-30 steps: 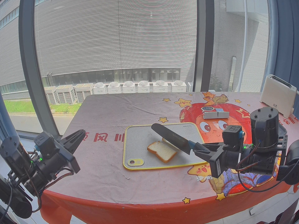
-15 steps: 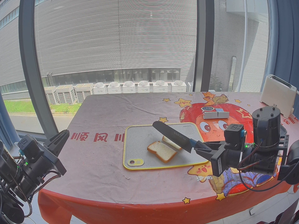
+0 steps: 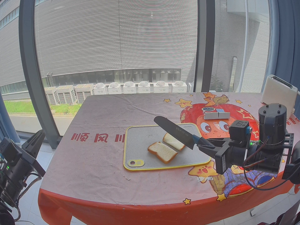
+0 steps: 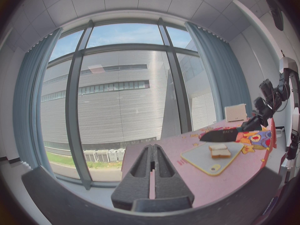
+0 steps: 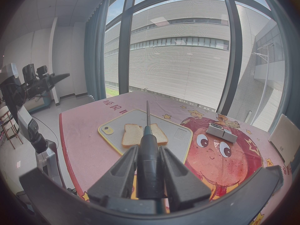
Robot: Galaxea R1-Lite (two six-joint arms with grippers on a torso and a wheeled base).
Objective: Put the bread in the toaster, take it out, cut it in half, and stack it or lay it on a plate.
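While the right gripper (image 3: 204,145) is clamped on the dark handle of the knife (image 3: 175,131), the black blade stretches from it toward the far left, above the right part of the cutting board (image 3: 140,138); in the right wrist view the blade stands on its edge, in line with the gap between the two pieces of bread (image 3: 162,152); it seems to be lifted clear of them, though from these angles I cannot be fully sure. The bread is already cut in two halves, and both lie flat on the grey, yellow-rimmed board; the nearer half (image 3: 163,152) is in the middle of the board, and the farther half (image 3: 173,141) lies just beside it on the far right, partly under the blade in the head view. The board rests on the pink tablecloth (image 3: 103,116), near the middle of the table. The white toaster (image 3: 279,94) stands upright at the far right corner, well apart from the board; a small grey block (image 3: 216,115) lies between them, on the red cartoon print. The left gripper (image 4: 152,150) hangs off the near left corner of the table, well apart from everything; its two fingers are pressed together and hold nothing.
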